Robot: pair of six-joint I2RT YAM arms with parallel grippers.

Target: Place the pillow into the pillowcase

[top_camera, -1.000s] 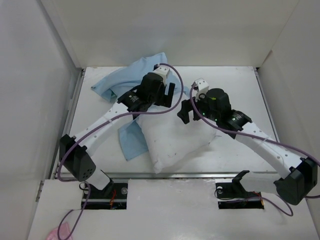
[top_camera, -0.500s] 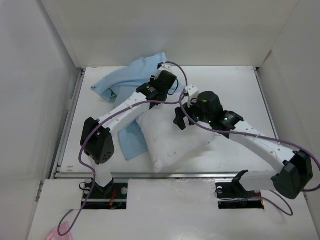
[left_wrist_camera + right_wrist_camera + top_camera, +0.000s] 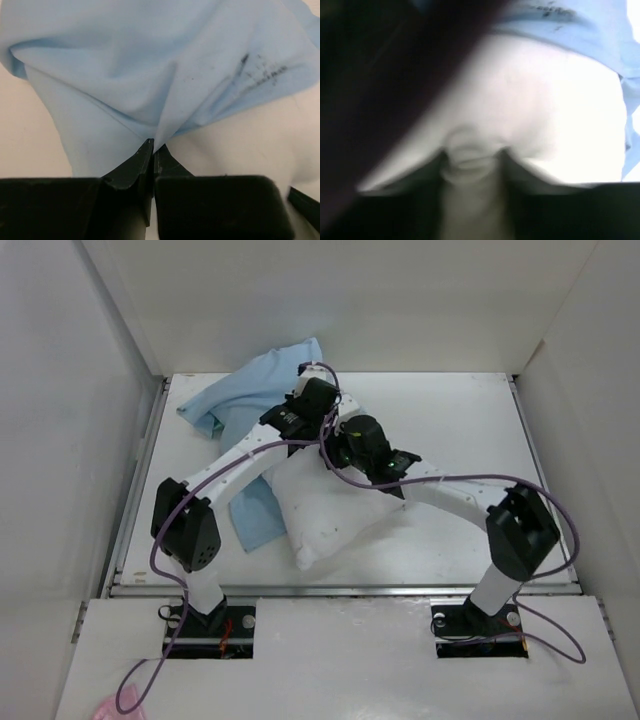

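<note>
The white pillow (image 3: 335, 515) lies mid-table, its left end resting on the light blue pillowcase (image 3: 245, 395), which spreads to the back left and shows again beside the pillow's left edge. My left gripper (image 3: 316, 400) is at the pillow's far end, shut on a pinch of pillowcase (image 3: 125, 65) fabric, the jaws (image 3: 154, 148) meeting around the fold, with the pillow (image 3: 250, 145) just to the right. My right gripper (image 3: 342, 447) presses into the pillow (image 3: 535, 110) right beside it. A puckered bulge of pillow sits between the right gripper (image 3: 471, 156) fingers; blur hides whether they clamp it.
White walls close in the table (image 3: 470, 420) on the left, back and right. A metal rail (image 3: 400, 590) runs along the front edge. Purple cables loop off both arms. A small pink scrap (image 3: 110, 707) lies off the table at the bottom left.
The left gripper went from open to shut on the pillowcase at the pillow's far end. The right arm swung left onto the pillow and its jaws narrowed. The pillow shifted slightly left.
</note>
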